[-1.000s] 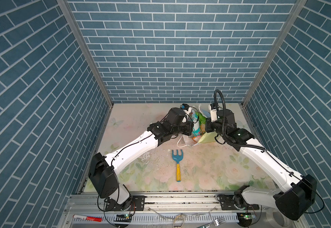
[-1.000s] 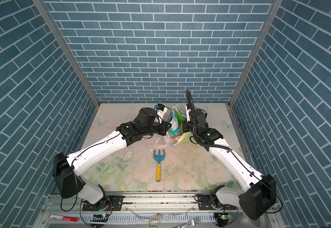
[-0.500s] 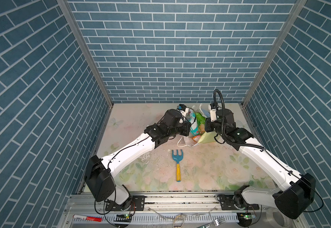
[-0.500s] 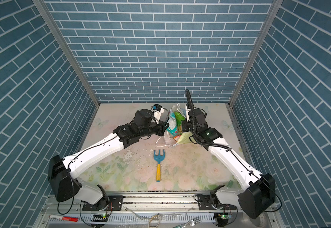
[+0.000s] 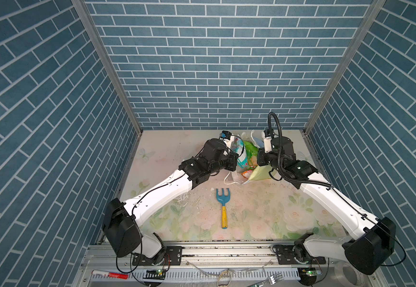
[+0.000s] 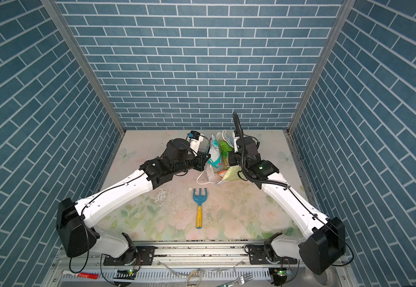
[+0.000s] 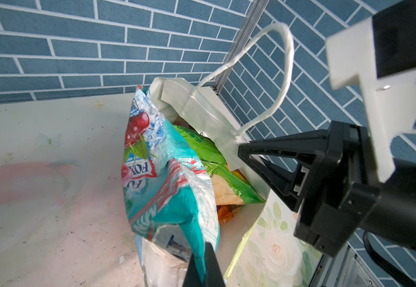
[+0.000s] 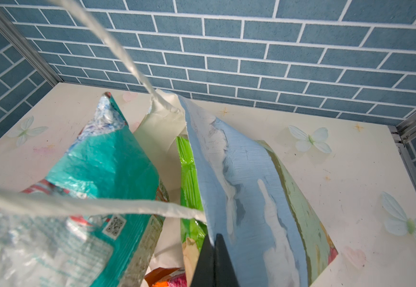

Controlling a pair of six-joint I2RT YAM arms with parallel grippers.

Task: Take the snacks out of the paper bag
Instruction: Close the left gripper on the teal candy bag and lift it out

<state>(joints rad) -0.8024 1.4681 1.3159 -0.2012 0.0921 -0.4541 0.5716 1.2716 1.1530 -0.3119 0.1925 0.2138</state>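
**Teal packet half drawn, nothing set down yet**

Paper bag [image 5: 258, 175] lies at the far middle of the table [image 5: 167, 154] in both top views, its mouth spread between the left arm [image 5: 162, 188] and the right arm [image 5: 326, 196]. A teal-white packet [image 5: 241, 154] and a green packet [image 5: 250, 148] stick up from that mouth. No snack lies loose on the table. The only loose thing there is a toy rake [image 5: 223, 202], well apart from the bag on the near side.

Left wrist view: the left gripper [image 7: 205, 251] is clamped tight on the lower edge of the teal-white packet, which leans partly outside the bag's rim. Whether it has fully cleared I cannot tell. The right gripper [image 7: 245, 151] pinches the white rim below the cord handle [image 7: 286, 62]. The green packet and an orange packet [image 7: 226, 213] sit deeper inside.

Right wrist view: the right gripper's jaws are closed on the bag's blue printed wall, holding the mouth open. The green and orange packets show within.

By my reading, the first packet is only being drawn out. The other packets remain to be removed.
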